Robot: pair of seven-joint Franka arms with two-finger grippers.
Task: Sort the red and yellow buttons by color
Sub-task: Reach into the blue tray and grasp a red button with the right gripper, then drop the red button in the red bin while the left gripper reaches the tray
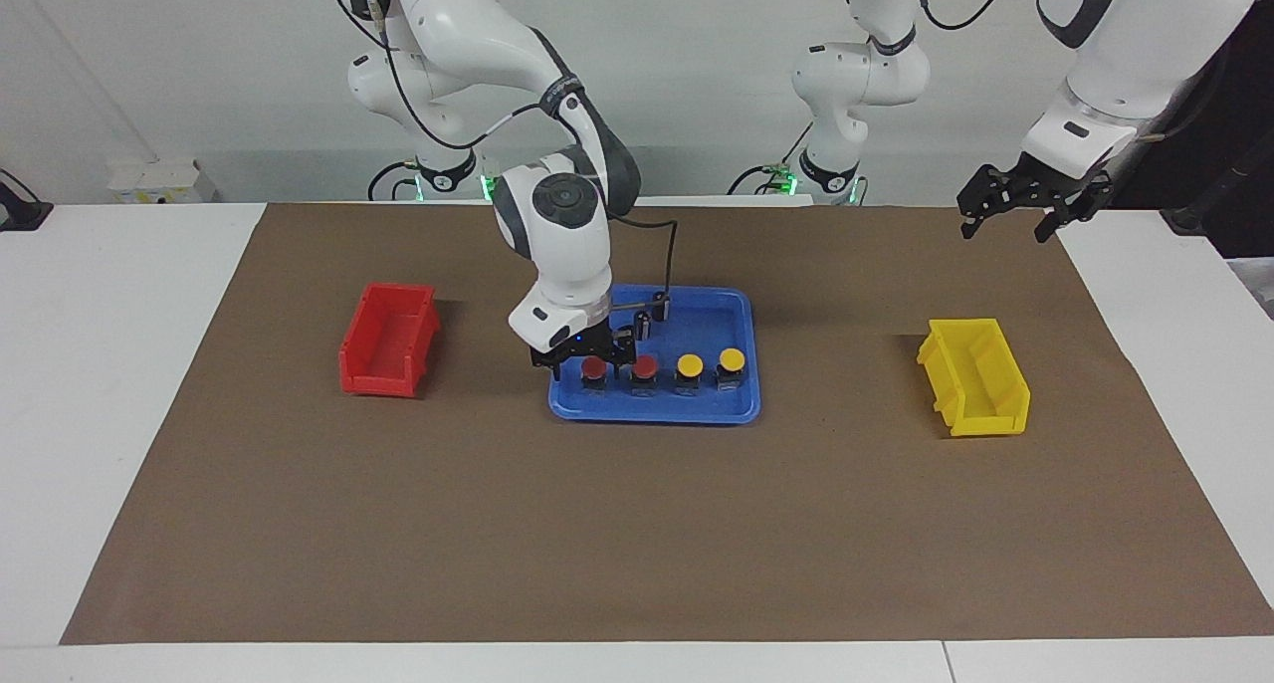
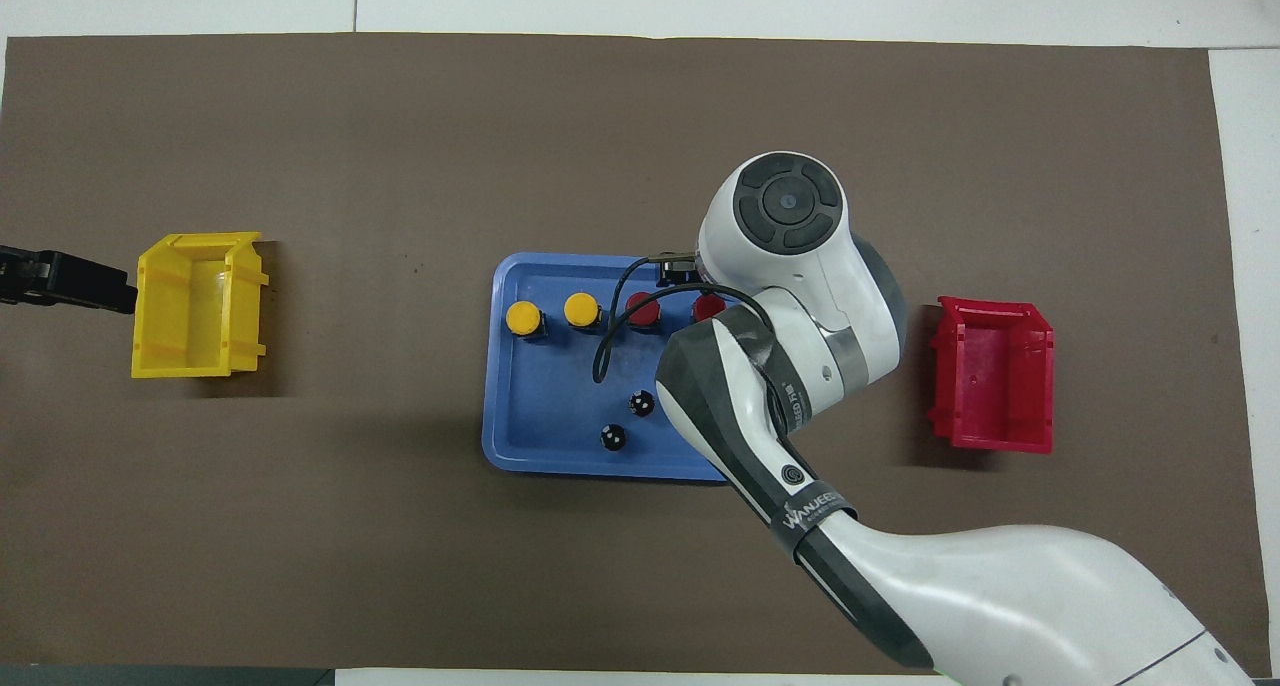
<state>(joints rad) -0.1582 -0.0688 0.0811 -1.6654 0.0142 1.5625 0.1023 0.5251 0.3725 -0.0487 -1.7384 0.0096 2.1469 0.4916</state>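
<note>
Right tool (image 1: 583, 365) spread astride end red button (image 1: 593, 367) in blue tray (image 1: 737, 310), left tool (image 1: 1025, 205) waiting, released

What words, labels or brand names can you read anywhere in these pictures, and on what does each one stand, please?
"WANJEEDA" or close to it, last letters unsure: white print on the dark band of the right arm, overhead view.
A smaller line beneath it: too small to read.
Short vertical print on the arm's grey joint cover: unreadable.
Nothing else carries text.
</note>
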